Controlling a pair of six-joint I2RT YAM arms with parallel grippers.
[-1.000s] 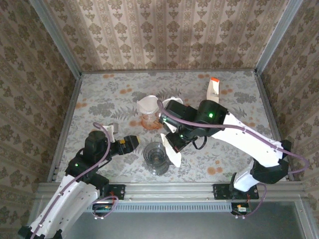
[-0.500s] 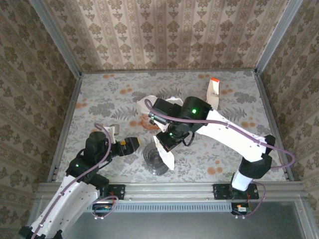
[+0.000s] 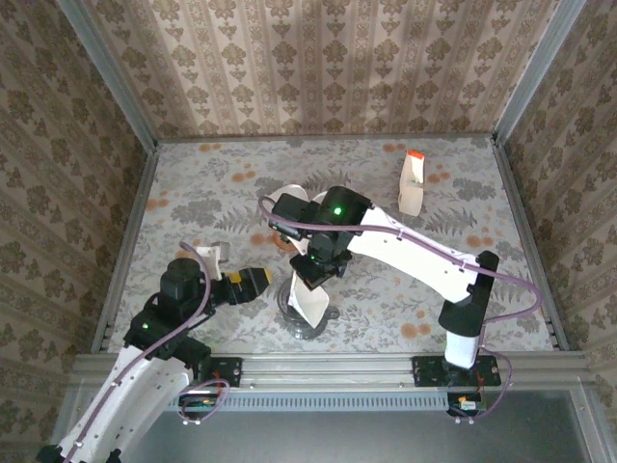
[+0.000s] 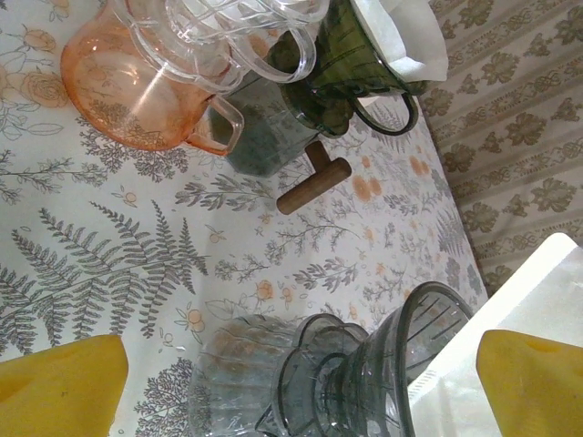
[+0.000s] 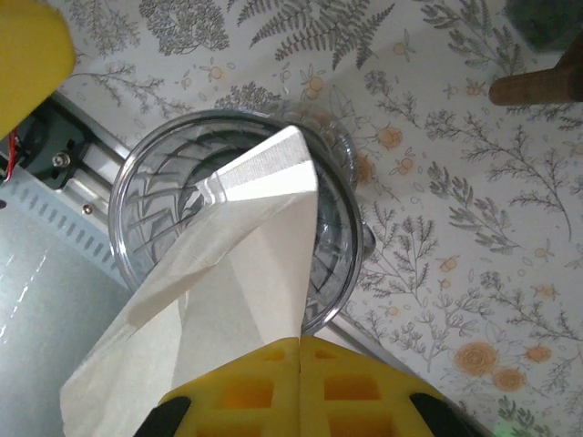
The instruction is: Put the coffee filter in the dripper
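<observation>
**Right hand** point(image 5: 299, 364): clenched, with its pads pressed together on the wide edge of the filter point(image 5: 228, 264). The filter is a folded white paper cone, held tilted. Its seamed tip lies inside the outline of the dripper point(image 5: 155, 173) rim. Contact between the tip and the ribbed wall cannot be confirmed. In the top view the right hand point(image 3: 313, 273) hangs over the dripper point(image 3: 299, 328), and the filter point(image 3: 310, 302) covers most of its mouth.

**Dripper:** clear ribbed glass, upright on the counter point(image 3: 386, 309) near the front edge, between the two arms.

**Left hand** point(image 3: 248, 285): released, fingers spread wide, grasping nothing. It sits just left of the dripper and points at it. In the left wrist view the dripper point(image 4: 364, 382) stands between the two yellow fingers point(image 4: 59, 387), apart from both. The filter point(image 4: 510, 300) shows at the right.

**Behind the dripper:** a pink pitcher point(image 4: 137, 91), a green cup point(image 4: 337, 64) lined with paper, and a wooden handle point(image 4: 314, 185). A carton point(image 3: 413, 183) stands well apart at the rear right.
</observation>
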